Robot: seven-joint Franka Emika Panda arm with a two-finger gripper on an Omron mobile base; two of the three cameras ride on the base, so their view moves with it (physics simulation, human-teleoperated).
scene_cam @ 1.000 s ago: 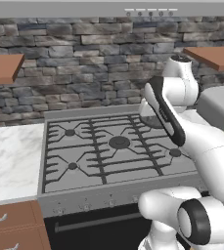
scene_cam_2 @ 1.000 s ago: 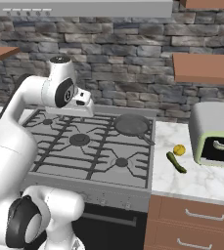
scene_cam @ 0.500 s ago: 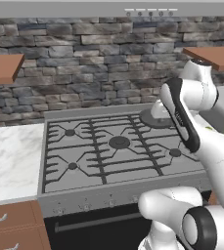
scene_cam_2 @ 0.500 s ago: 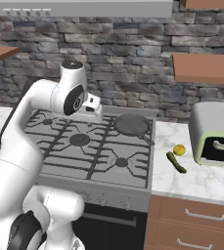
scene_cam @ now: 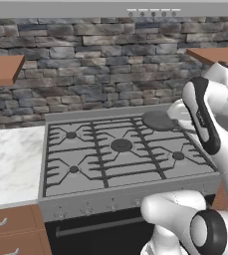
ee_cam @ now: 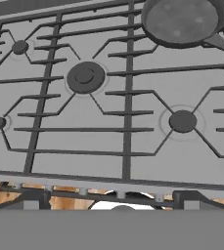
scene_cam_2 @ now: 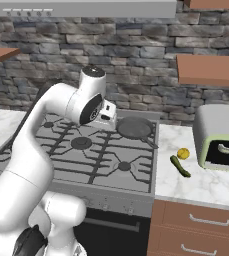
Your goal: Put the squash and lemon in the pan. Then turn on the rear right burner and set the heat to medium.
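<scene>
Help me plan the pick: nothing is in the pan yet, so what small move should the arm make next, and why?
Probably swing right toward the squash and lemon. Both lie on the counter right of the stove, the pan on the rear right burner holds nothing, and the tool hangs over the stove, away from them, gripping nothing.
</scene>
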